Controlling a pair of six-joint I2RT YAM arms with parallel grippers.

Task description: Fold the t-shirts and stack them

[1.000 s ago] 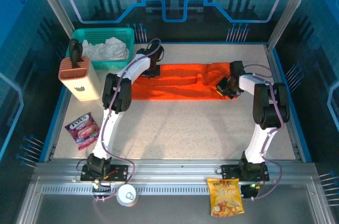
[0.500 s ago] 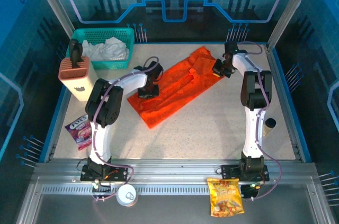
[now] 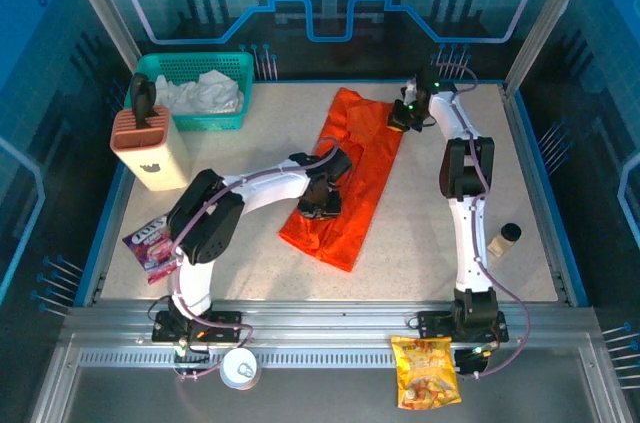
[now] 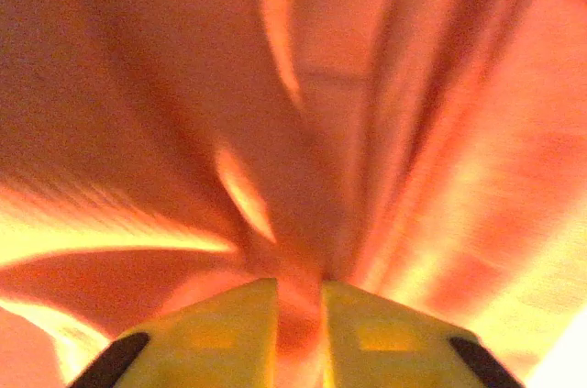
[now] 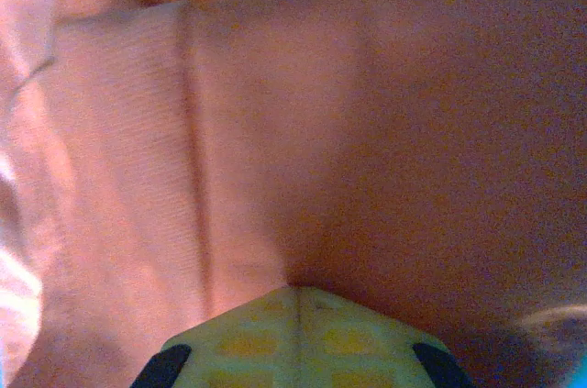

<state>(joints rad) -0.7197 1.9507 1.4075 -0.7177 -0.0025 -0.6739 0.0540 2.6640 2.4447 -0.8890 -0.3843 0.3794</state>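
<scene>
Diagonally, orange t-shirt (image 3: 365,168) stretched from the far edge of the surface (image 3: 420,243) toward the middle, left hand (image 3: 321,201) releasing a fold near its near end, right hand (image 3: 399,120) clamped on its far end, snack bag (image 3: 425,371) print unreadably small.

Basket (image 3: 195,93), knife block (image 3: 150,146) stand left of t-shirt (image 3: 368,158).

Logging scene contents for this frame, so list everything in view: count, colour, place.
t-shirt: 1, bright orange, mid-table, long diagonal strip
basket: 1, teal, far left corner
cloth: 1, white, in basket
knife block: 1, peach, left, in front of basket
snack packet: 1, purple, near left
bottle: 1, tan, dark cap, right side
snack bag: 1, orange-yellow, near rail
tin: 1, white, near rail
table: 1, speckled beige
left gripper: opening on t-shirt, near part
right gripper: shut on t-shirt, far end
</scene>
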